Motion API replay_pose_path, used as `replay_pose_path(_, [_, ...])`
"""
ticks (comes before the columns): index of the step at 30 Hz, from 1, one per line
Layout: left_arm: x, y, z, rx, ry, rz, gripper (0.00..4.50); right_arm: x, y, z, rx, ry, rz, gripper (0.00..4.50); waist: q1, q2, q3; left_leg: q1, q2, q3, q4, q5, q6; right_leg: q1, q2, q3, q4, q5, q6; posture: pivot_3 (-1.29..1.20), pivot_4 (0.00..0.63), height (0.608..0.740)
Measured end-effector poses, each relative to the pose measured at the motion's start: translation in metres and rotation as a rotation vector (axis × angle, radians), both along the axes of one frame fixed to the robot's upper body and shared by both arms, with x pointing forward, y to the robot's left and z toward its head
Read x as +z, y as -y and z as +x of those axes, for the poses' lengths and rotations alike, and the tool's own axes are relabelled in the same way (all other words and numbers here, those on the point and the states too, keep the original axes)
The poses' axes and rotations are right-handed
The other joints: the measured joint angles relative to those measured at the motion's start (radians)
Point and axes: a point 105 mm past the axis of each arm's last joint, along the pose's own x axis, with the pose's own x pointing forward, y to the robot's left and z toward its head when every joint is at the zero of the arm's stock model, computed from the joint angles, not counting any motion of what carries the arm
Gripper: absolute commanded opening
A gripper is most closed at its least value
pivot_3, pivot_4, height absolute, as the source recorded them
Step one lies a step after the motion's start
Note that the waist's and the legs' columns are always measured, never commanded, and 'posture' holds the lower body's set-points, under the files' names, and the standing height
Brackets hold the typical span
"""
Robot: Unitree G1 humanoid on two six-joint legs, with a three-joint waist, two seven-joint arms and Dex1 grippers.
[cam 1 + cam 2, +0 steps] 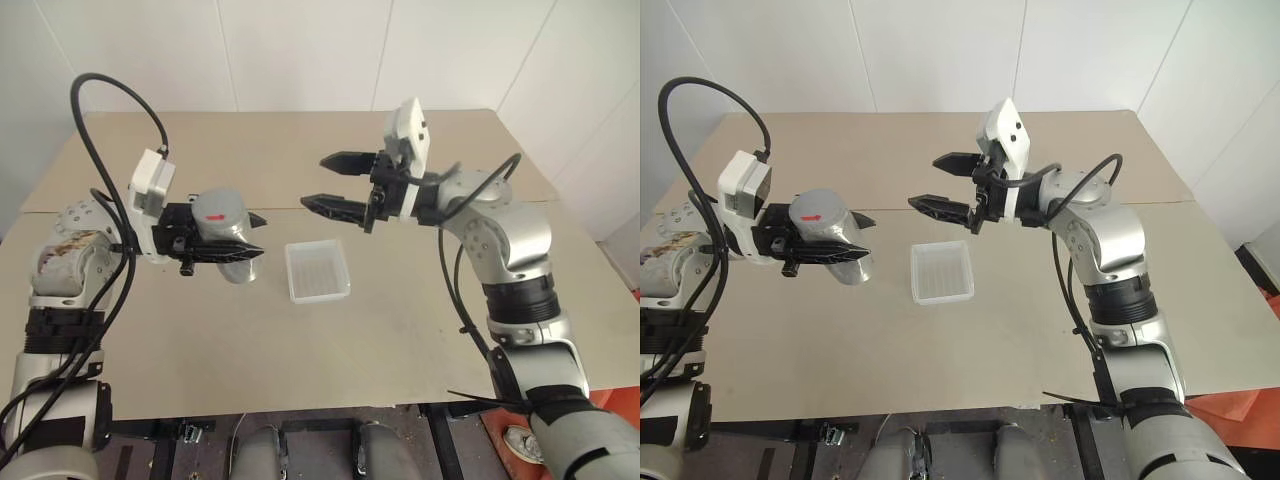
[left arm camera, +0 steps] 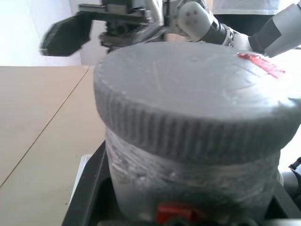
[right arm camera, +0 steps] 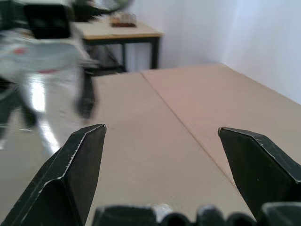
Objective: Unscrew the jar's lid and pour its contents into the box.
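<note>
Small silvery-grey cylindrical jar (image 1: 222,225) with red stripe, its round grey ribbed screw lid (image 2: 193,101) still on, held roughly upright above the beige table (image 1: 250,330) in the clamped left gripper (image 1: 252,236). Right gripper (image 1: 322,182), fingers spread wide and empty, faces it, well apart. Translucent white square box (image 1: 317,271) lies on the table between them
</note>
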Motion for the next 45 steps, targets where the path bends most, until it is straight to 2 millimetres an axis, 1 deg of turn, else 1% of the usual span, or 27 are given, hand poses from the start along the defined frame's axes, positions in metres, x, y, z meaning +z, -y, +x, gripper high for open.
replay_pose_path(3, [-0.006, 0.006, 0.006, 0.001, -0.014, -0.012, 1.94, 0.01, -0.019, -0.026, 0.109, 0.029, 0.028, 4.47, 0.002, 0.0, 0.0, 0.0, 0.0, 0.0, 0.0, 0.0, 0.0, 0.0, 0.0, 0.0, 0.0, 0.0, 0.0, 0.0, 0.15, 0.74])
replay_pose_path(5, [-0.009, 0.011, 0.009, -0.007, -0.021, -0.007, 1.94, 0.014, -0.03, -0.035, 0.143, 0.043, 0.038, 4.47, 0.001, 0.0, 0.0, 0.0, 0.0, 0.0, 0.001, 0.0, 0.0, 0.0, 0.0, 0.0, 0.0, 0.0, 0.0, 0.0, 0.15, 0.74])
replay_pose_path(8, [-0.007, 0.014, 0.011, -0.02, -0.011, -0.016, 1.94, 0.018, -0.042, -0.039, 0.15, 0.047, 0.039, 4.47, 0.001, 0.0, 0.0, 0.0, 0.0, 0.0, 0.001, 0.0, 0.0, 0.0, 0.0, 0.0, 0.001, 0.0, 0.0, 0.0, 0.15, 0.74])
replay_pose_path(9, [-0.005, 0.017, 0.012, -0.03, -0.003, -0.016, 1.94, 0.022, -0.05, -0.04, 0.152, 0.057, 0.038, 4.47, 0.001, 0.0, 0.0, 0.0, 0.0, 0.0, 0.0, 0.0, 0.0, 0.0, 0.0, -0.001, 0.001, 0.0, 0.0, 0.0, 0.15, 0.74])
replay_pose_path(11, [-0.002, 0.019, 0.012, -0.042, 0.01, -0.013, 1.94, 0.022, -0.059, -0.037, 0.127, 0.065, 0.015, 4.47, 0.0, 0.0, 0.0, 0.0, 0.0, 0.0, 0.0, 0.0, 0.0, 0.0, 0.0, 0.0, 0.001, 0.0, 0.0, 0.0, 0.15, 0.74])
replay_pose_path(15, [-0.003, 0.018, 0.014, -0.043, 0.018, -0.003, 1.94, 0.005, -0.074, -0.023, 0.04, 0.041, -0.045, 4.47, 0.0, 0.0, 0.0, 0.0, 0.0, 0.0, 0.0, 0.0, 0.0, 0.0, 0.0, 0.0, 0.001, 0.0, 0.0, 0.0, 0.15, 0.74])
replay_pose_path(19, [-0.004, 0.018, 0.014, -0.043, 0.016, 0.007, 1.94, 0.0, -0.079, -0.017, 0.01, 0.022, -0.051, 4.47, 0.0, 0.0, 0.0, 0.0, 0.0, 0.0, 0.0, 0.0, 0.0, 0.0, 0.0, 0.0, 0.001, 0.0, 0.0, 0.0, 0.15, 0.74])
replay_pose_path(24, [-0.004, 0.017, 0.016, -0.023, 0.018, 0.004, 1.94, 0.001, -0.084, -0.013, 0.006, 0.004, -0.048, 4.47, 0.0, 0.0, 0.0, 0.0, 0.0, 0.0, 0.0, 0.0, 0.0, 0.0, 0.0, -0.001, 0.001, 0.0, 0.0, 0.0, 0.15, 0.74])
replay_pose_path(27, [-0.004, 0.017, 0.016, -0.018, 0.017, 0.005, 1.94, 0.001, -0.082, -0.012, 0.017, 0.0, -0.051, 4.47, 0.0, 0.0, 0.0, 0.0, 0.0, 0.0, 0.0, 0.0, 0.0, 0.0, 0.0, -0.001, 0.001, 0.0, 0.0, 0.0, 0.15, 0.74])
replay_pose_path(32, [-0.007, 0.014, 0.016, 0.002, 0.007, 0.009, 1.94, -0.002, -0.064, -0.011, 0.046, 0.004, -0.056, 4.47, 0.001, 0.0, 0.0, 0.0, 0.0, 0.0, 0.0, 0.0, 0.0, 0.001, 0.0, -0.001, 0.001, 0.0, 0.0, 0.0, 0.15, 0.74])
replay_pose_path(35, [-0.008, 0.009, 0.017, 0.026, 0.0, 0.016, 1.94, -0.003, -0.045, -0.008, 0.041, 0.006, -0.053, 4.47, 0.001, 0.0, 0.0, 0.0, 0.0, 0.0, 0.0, 0.0, 0.0, 0.0, 0.0, -0.001, 0.001, 0.0, 0.0, 0.0, 0.15, 0.74])
replay_pose_path(36, [-0.008, 0.006, 0.016, 0.031, 0.001, 0.018, 1.94, 0.0, -0.036, -0.002, 0.008, 0.014, -0.046, 4.47, 0.001, 0.0, 0.0, 0.0, 0.0, 0.0, 0.0, 0.0, 0.0, 0.001, 0.0, -0.001, 0.001, 0.0, 0.0, 0.0, 0.15, 0.74])
replay_pose_path(37, [-0.008, 0.007, 0.013, 0.01, 0.01, 0.026, 1.94, 0.004, -0.019, 0.01, -0.077, 0.016, -0.027, 4.47, 0.004, 0.0, 0.0, 0.0, -0.001, 0.0, 0.0, 0.0, 0.0, 0.001, -0.001, -0.001, 0.0, 0.0, 0.0, 0.0, 0.15, 0.74])
replay_pose_path(38, [-0.008, 0.007, 0.011, -0.002, 0.015, 0.031, 1.94, 0.007, -0.007, 0.018, -0.132, 0.015, -0.016, 4.47, 0.006, 0.0, 0.0, 0.0, -0.001, 0.0, 0.0, 0.0, 0.0, 0.001, -0.001, -0.001, 0.0, 0.0, 0.0, 0.0, 0.15, 0.74])
replay_pose_path(39, [-0.008, 0.007, 0.01, -0.006, 0.015, 0.032, 1.94, 0.008, 0.002, 0.022, -0.162, 0.013, -0.007, 4.47, 0.005, 0.0, 0.0, 0.0, -0.001, 0.0, 0.0, 0.0, 0.0, 0.001, -0.001, -0.001, 0.0, 0.0, 0.0, 0.0, 0.15, 0.74])
replay_pose_path(45, [-0.009, 0.009, 0.01, -0.015, 0.013, 0.029, 1.94, 0.0, 0.004, 0.017, -0.154, 0.006, -0.008, 4.47, -0.006, 0.0, 0.0, 0.0, 0.0, 0.0, 0.0, 0.0, 0.0, 0.0, 0.0, 0.0, 0.0, 0.0, 0.0, 0.0, 0.15, 0.74])
